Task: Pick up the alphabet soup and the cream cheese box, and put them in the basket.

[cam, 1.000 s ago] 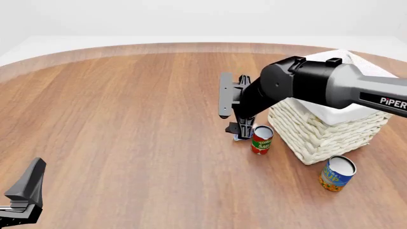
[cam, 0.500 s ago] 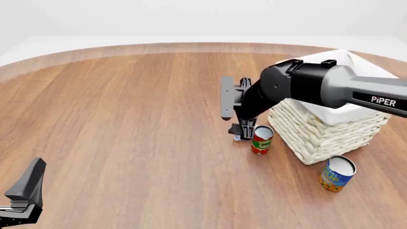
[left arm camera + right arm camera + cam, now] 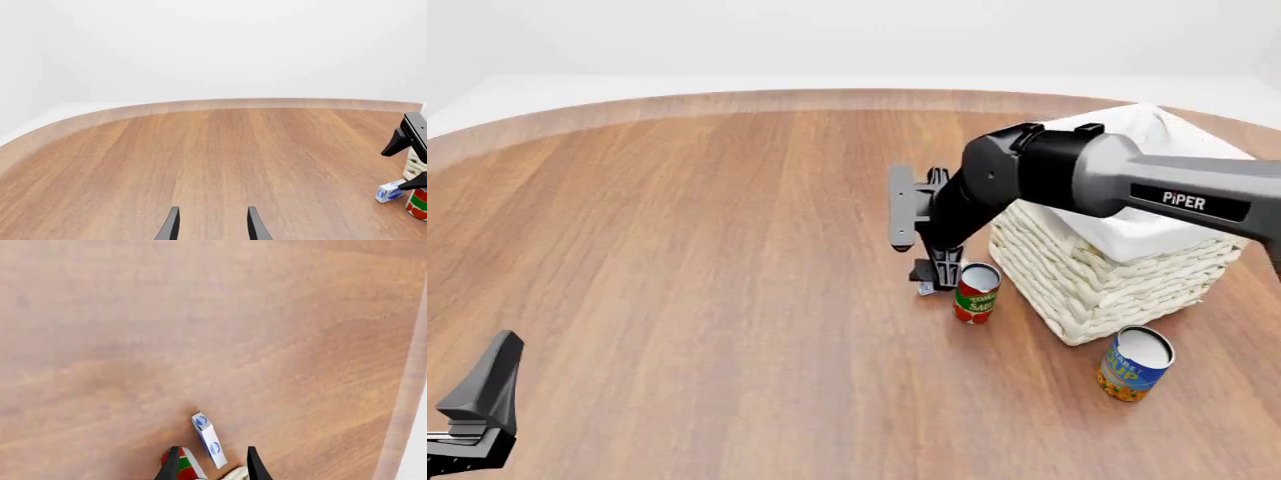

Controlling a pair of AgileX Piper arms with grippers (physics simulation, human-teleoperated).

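The cream cheese box [image 3: 208, 440], small, blue and white, lies on the table beside the red and green tomato sauce can [image 3: 976, 292]. My right gripper [image 3: 936, 274] points down just above the box, open and empty. In the right wrist view the box lies between and just ahead of the fingertips [image 3: 171, 466]. Only a sliver of the box [image 3: 925, 289] shows in the front view. The alphabet soup [image 3: 1134, 364] stands upright in front of the white wicker basket [image 3: 1094, 270]. My left gripper [image 3: 481, 405] is open and empty at the near left.
The tomato sauce can [image 3: 181, 469] stands very close to one right finger. The basket wall is right behind the right arm. The left wrist view shows the box [image 3: 389, 191], the can [image 3: 419, 206] and the right gripper [image 3: 410, 150] far off.
The right arm's elbow has swung slightly left and back over the basket. Its gripper stays above the cream cheese box. The left arm has not moved.
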